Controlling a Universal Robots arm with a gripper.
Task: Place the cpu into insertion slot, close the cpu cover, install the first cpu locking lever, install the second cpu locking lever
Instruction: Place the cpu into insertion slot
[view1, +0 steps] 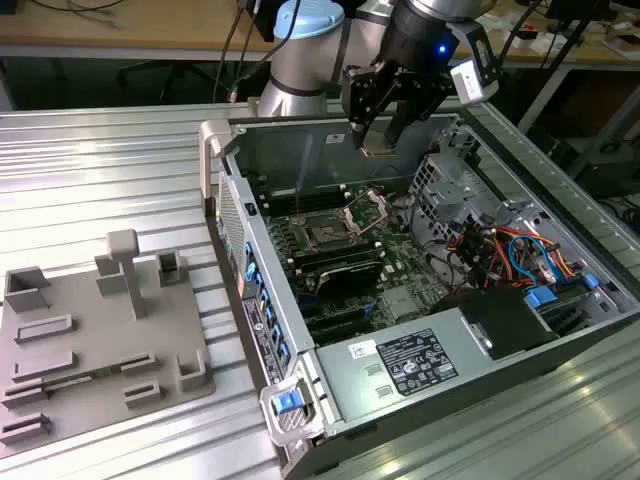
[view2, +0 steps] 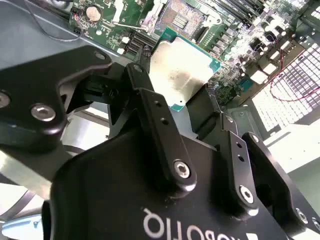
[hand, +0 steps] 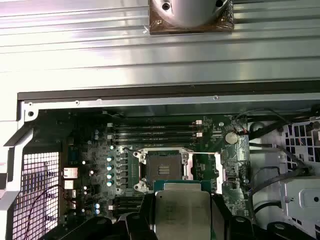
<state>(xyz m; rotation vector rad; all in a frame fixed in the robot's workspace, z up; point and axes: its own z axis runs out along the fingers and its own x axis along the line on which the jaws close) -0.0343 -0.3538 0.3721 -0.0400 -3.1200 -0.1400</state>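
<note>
Hanging above the open case (view1: 300, 121) in the exterior view, the end effector (view1: 378, 140) grips the cpu (view1: 380, 152) flat; the insertion slot (view1: 327, 233) lies below, toward that view's left. In the second wrist view, fingers (view2: 150, 107) clamp the cpu (view2: 182, 67) by its edges. In the first wrist view, the bare insertion slot (hand: 162, 166) lies just beyond the cpu (hand: 182, 212).

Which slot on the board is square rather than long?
The insertion slot, a black square in a silver surround, past the cpu held by the gripper; the memory slots are long strips.

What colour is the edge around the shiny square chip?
Teal-green, framing the silver-grey top of the cpu; it shows best in the second wrist view.
</note>
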